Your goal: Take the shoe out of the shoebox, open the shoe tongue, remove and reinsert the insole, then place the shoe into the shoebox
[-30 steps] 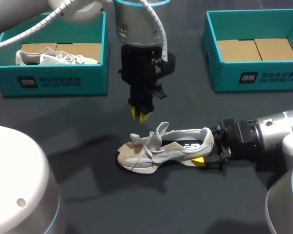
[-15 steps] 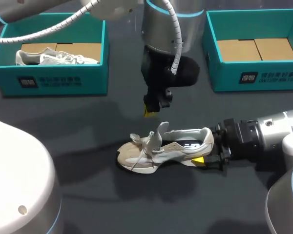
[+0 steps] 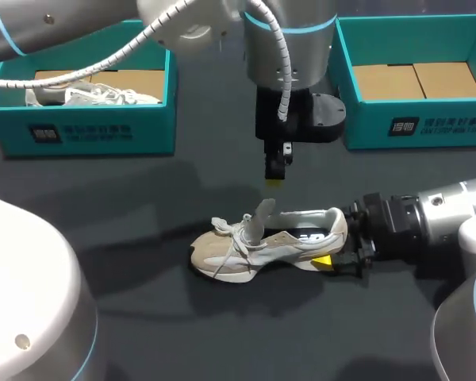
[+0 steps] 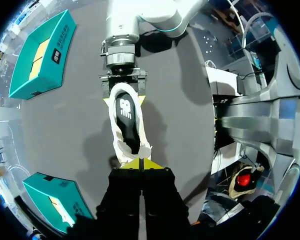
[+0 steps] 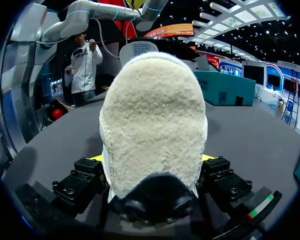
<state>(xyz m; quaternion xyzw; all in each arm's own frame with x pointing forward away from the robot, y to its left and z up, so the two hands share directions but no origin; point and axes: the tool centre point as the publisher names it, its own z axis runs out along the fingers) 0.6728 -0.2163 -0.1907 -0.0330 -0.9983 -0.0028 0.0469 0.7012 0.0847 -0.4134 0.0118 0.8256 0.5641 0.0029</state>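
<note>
A beige and white shoe lies on its sole mid-table, toe to the left, with its tongue standing up. My right gripper comes in from the right, shut on the shoe's heel, a yellow tip on either side. In the right wrist view the fuzzy heel fills the space between the fingers of that gripper. My left gripper hangs well above the tongue, shut and empty. In its own view the left gripper has its tips pressed together over the shoe.
A teal shoebox at the back left holds another pale shoe. A second teal shoebox at the back right shows only brown cardboard inside. Dark tabletop lies open in front of the shoe.
My left arm has swung to the right, from over the laces to over the tongue, its wrist has turned, and its fingers have closed. The shoe and right arm have stayed put.
</note>
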